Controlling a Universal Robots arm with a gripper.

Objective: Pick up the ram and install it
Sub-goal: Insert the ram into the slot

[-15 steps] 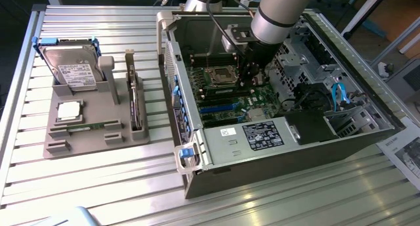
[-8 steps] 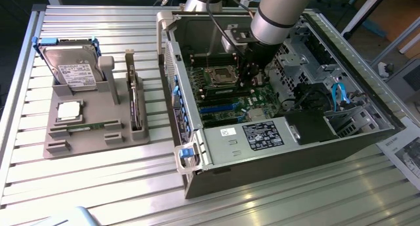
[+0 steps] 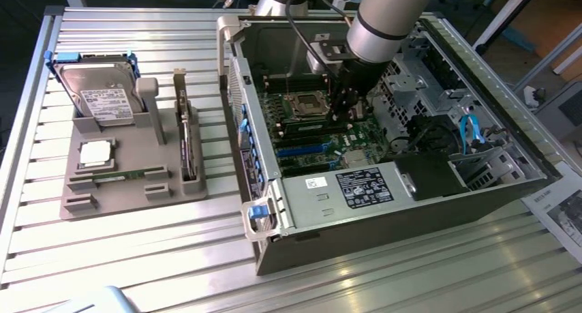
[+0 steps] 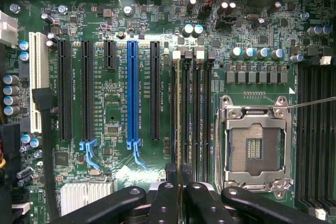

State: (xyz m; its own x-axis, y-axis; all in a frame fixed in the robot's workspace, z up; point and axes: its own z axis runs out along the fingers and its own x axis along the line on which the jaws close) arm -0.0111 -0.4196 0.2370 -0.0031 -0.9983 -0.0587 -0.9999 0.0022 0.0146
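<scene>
I see the gripper (image 3: 345,112) low inside the open grey metal computer case (image 3: 382,231), clear of its walls. Its black jaws are pinched narrow on the long, thin green ram (image 4: 179,114), which I see edge-on. The ram sits in the row of black memory slots (image 4: 202,114), tight between a long black expansion slot (image 4: 155,90) and the square silver processor socket (image 4: 255,142). Its long axis runs along the slots, parallel to the blue expansion slot (image 4: 132,93). I cannot tell whether it is fully seated.
</scene>
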